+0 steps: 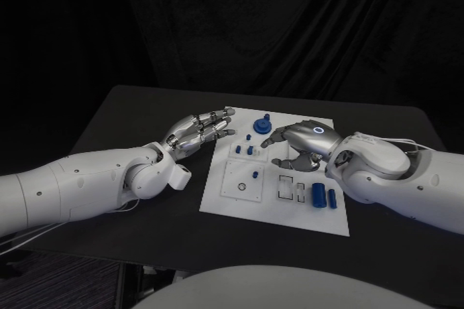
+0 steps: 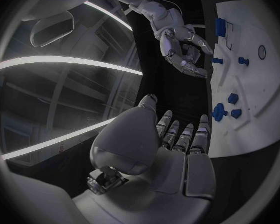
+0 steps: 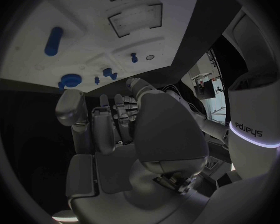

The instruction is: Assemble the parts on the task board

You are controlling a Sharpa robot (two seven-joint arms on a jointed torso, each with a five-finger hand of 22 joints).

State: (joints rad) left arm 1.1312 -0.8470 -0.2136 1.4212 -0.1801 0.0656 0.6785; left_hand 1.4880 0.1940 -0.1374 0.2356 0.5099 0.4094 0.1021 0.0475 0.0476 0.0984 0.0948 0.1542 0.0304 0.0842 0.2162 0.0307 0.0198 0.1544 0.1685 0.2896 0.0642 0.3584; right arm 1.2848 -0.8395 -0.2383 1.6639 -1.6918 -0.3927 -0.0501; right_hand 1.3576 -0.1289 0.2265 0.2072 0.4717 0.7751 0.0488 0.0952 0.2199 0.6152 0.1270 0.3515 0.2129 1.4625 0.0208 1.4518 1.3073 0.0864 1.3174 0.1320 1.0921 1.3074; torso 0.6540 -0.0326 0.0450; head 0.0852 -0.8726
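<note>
— Two blue bars (image 1: pixel 324 196) lie side by side on the near right part of the board (image 1: pixel 222 200), next to two empty slots (image 1: pixel 293 187).

— What else?

— One round blue part (image 1: pixel 262 126) stands at the far edge. Small blue pegs (image 1: pixel 244 149) stand near the middle.

— And the hands?

— Left hand (image 1: pixel 200 131) is spread at the board's left edge, holding nothing. Right hand (image 1: pixel 298 147) is curled over the board, holding nothing.
</note>
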